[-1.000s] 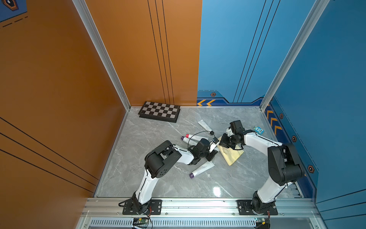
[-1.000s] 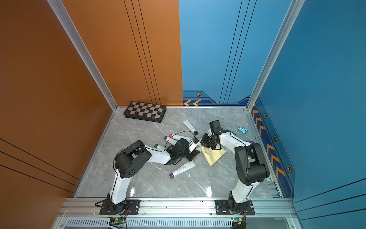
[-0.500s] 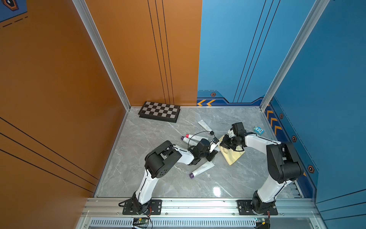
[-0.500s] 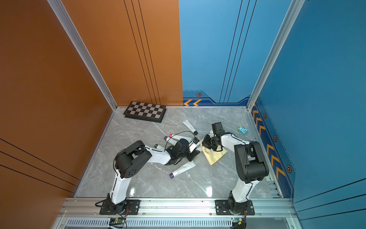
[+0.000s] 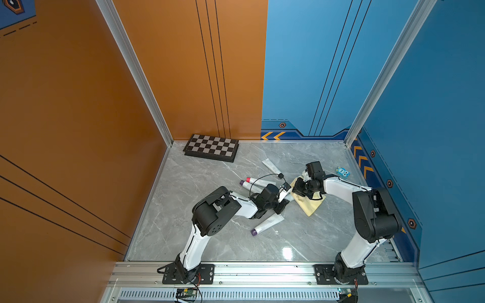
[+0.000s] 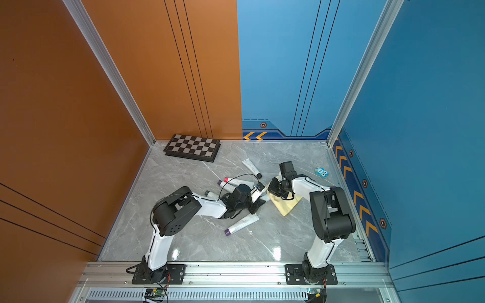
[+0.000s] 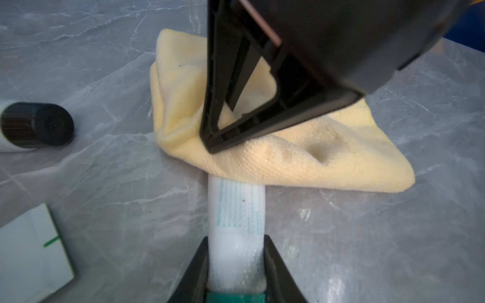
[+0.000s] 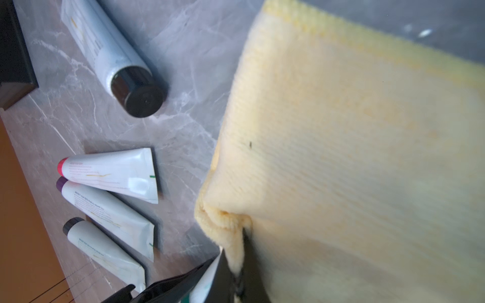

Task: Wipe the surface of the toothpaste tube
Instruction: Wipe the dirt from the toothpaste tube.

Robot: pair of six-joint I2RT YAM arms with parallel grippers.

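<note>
A white toothpaste tube (image 7: 237, 217) with a green cap sticks out of my left gripper (image 7: 236, 262), which is shut on its cap end. In both top views that gripper (image 5: 283, 194) (image 6: 258, 195) sits low at mid-table. The tube's far end runs under a folded yellow cloth (image 7: 301, 162) (image 5: 311, 206) (image 6: 287, 206). My right gripper (image 8: 237, 265) is shut on a bunched fold of the cloth (image 8: 354, 157) and presses it down onto the tube. In both top views the right gripper (image 5: 298, 187) (image 6: 273, 187) is just right of the left one.
Other tubes lie around. There is a black-capped one (image 5: 271, 166), a pink-capped and a purple-capped pair (image 5: 253, 181), and a purple-capped one (image 5: 266, 224) near the front. A chessboard (image 5: 211, 147) sits at the back left. A small blue object (image 5: 342, 172) lies at the right.
The right wrist and the cloth have shifted slightly over the tube. The left arm has kept its place and its hold.
</note>
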